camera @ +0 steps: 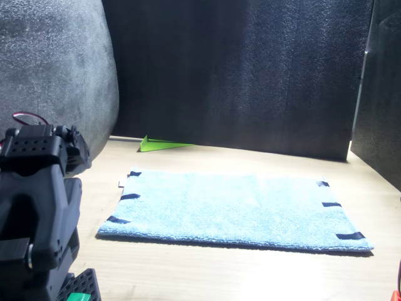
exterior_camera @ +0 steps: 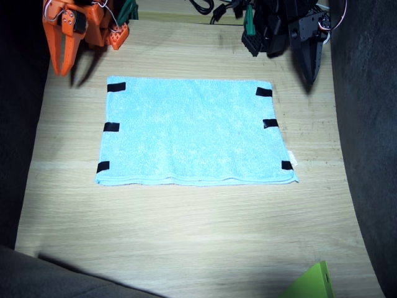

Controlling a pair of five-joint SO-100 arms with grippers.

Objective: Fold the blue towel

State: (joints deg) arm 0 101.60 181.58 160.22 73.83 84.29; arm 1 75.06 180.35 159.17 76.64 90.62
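We see the blue towel [exterior_camera: 195, 131] lying flat and folded in half on the counter [exterior_camera: 186, 236], roughly midway between the side edges and nearer the far edge, where both arms stand. No corner is lifted and one fold has been made, so we judge the task as already begun. Black tape marks [exterior_camera: 111, 127] sit along the two short edges of the towel, three on each, and a small white tag [exterior_camera: 293, 159] pokes out at one near corner.

Our right gripper [exterior_camera: 62, 62], orange, hangs above the far corner of the counter, its jaws parted a little and holding nothing. Our left gripper [exterior_camera: 312, 68], black, hangs over the opposite far corner, clear of the towel; we cannot tell how wide its jaws stand, and nothing shows in them.

The counter is pale wood-grain board, bare apart from the towel and a green wedge [exterior_camera: 313, 282] at its near edge. Dark foam walls [camera: 238, 75] close in the space on the sides, and bright light falls on the wood.
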